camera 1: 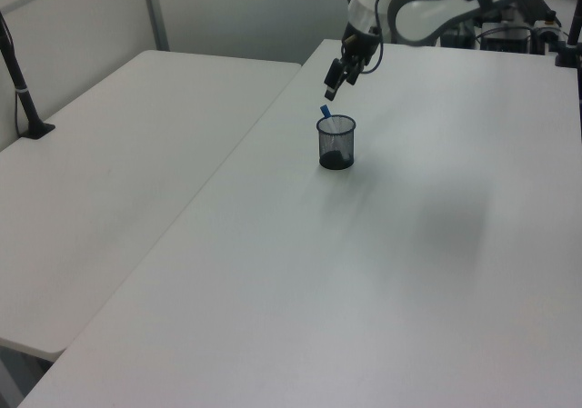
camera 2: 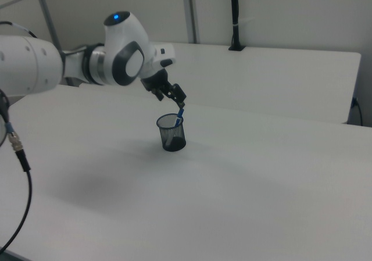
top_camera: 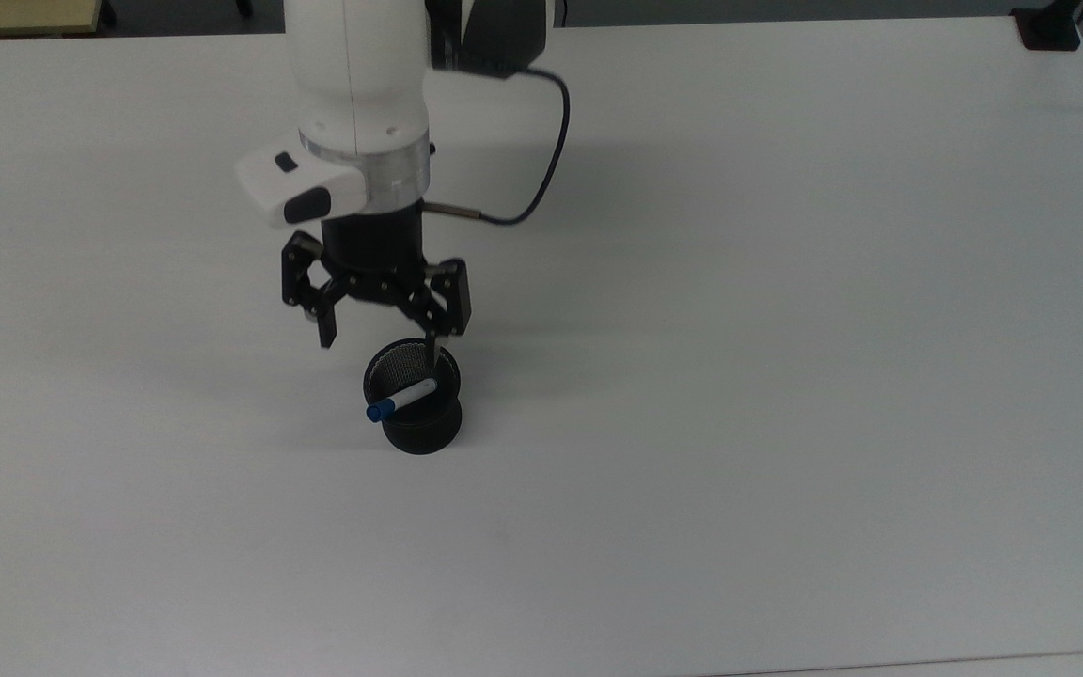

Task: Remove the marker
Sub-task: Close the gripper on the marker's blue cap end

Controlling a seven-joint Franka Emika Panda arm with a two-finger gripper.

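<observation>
The marker (top_camera: pixel 400 400) is mostly down inside the mesh cup (top_camera: pixel 419 423), lower end visible from above. In the left view just its blue cap (camera 1: pixel 325 112) pokes out, probably.
</observation>
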